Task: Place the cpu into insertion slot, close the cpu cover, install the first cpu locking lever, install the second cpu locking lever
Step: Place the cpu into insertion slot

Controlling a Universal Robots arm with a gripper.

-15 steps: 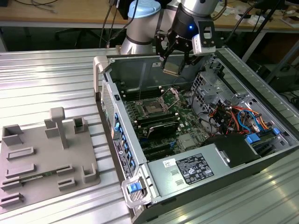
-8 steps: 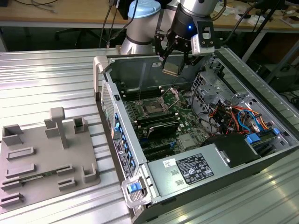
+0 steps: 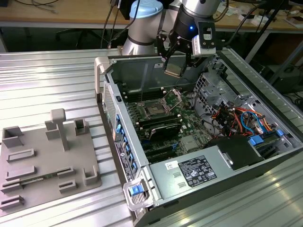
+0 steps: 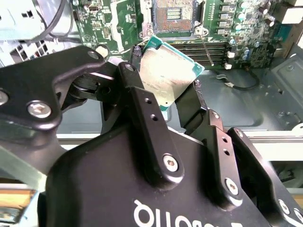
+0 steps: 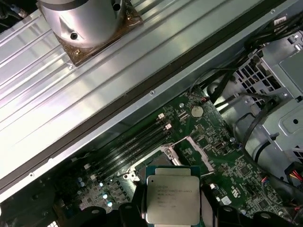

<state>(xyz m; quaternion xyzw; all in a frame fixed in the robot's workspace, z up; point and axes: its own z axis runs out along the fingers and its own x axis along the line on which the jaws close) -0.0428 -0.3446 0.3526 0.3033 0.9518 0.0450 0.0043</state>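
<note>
My gripper (image 3: 173,66) is shut on the cpu (image 3: 173,72), a small square chip with a silver top and greenish edge. It hangs in the air above the open computer case. In both wrist views the black fingers (image 4: 142,109) clamp the cpu (image 4: 168,73) (image 5: 171,198) by two opposite edges. The insertion slot (image 3: 155,109) lies uncovered on the green board below, toward the exterior view's left of the chip. Its dark pin field (image 4: 173,14) is bare. The cpu cover (image 3: 173,97), a thin silver frame, stands swung open beside the slot, and it also appears in the first wrist view (image 5: 194,151).
Long black memory slots (image 3: 161,125) flank the socket. A drive cage with orange and blue cables (image 3: 236,118) fills the case's right side, and a power supply (image 3: 199,170) sits at the near end. A grey fixture tray (image 3: 47,161) lies on the ribbed metal table left of the case wall (image 3: 106,90).
</note>
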